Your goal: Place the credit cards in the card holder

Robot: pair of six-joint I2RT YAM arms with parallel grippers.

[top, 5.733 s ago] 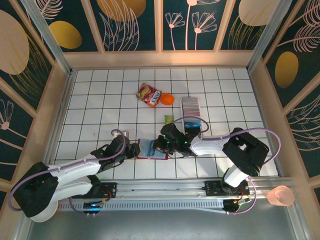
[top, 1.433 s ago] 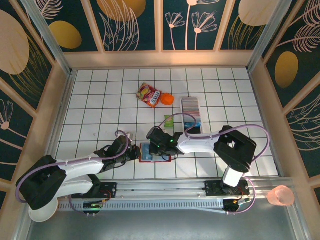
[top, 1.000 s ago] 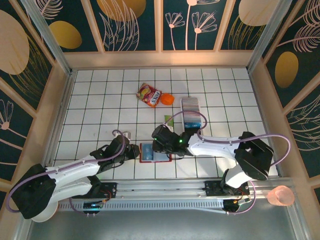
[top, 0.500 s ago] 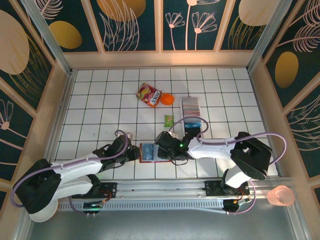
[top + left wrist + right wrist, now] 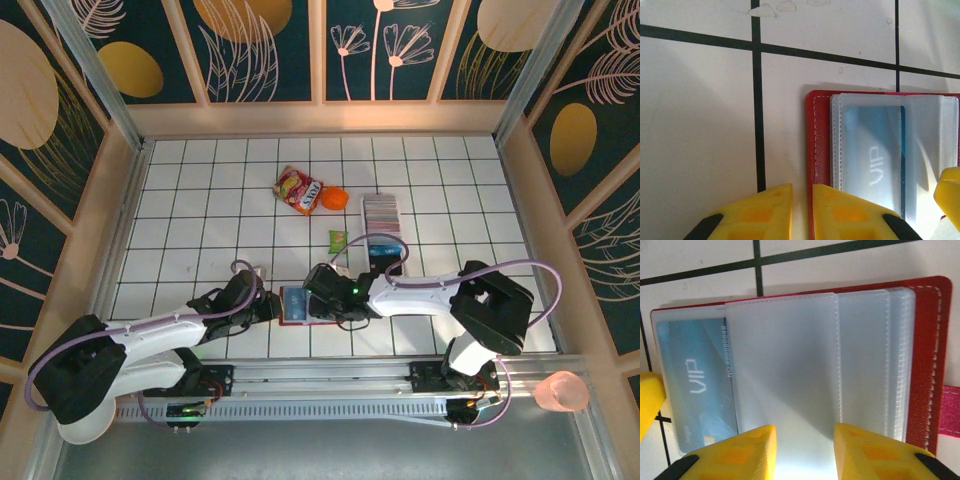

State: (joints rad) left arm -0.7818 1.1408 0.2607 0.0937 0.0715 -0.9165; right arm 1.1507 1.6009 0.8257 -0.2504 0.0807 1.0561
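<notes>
Two pincers meet over the card holder point(image 5: 298, 305), which lies spread open on the white tiled tabletop point(image 5: 200, 200), close to the near edge and between the two arms. The left pincer point(image 5: 802, 195) is at the holder's left side. Its yellow fingers stand almost together with only a slit between them, one over bare tile and the other over the outer edge of the red cover. Whether it actually nips that edge, I can't tell.

The right pincer point(image 5: 805, 435) hangs over the holder's clear plastic sleeves point(image 5: 790, 365). Its fingers are parted and grip nothing, and a sleeve lies beneath the gap. One teal card point(image 5: 695, 385) marked VIP sits in the sleeve at the left end. The snap tab point(image 5: 950, 410) pokes out past the cover on the right.

Farther back and to the right, well apart from the holder, a long white tray point(image 5: 398, 215) carries a row of grey cards point(image 5: 380, 208). A small green packet point(image 5: 338, 238) lies just left of the tray's near end. Beyond that sit a red-and-yellow snack packet point(image 5: 298, 190) and an orange object point(image 5: 335, 198), side by side.
</notes>
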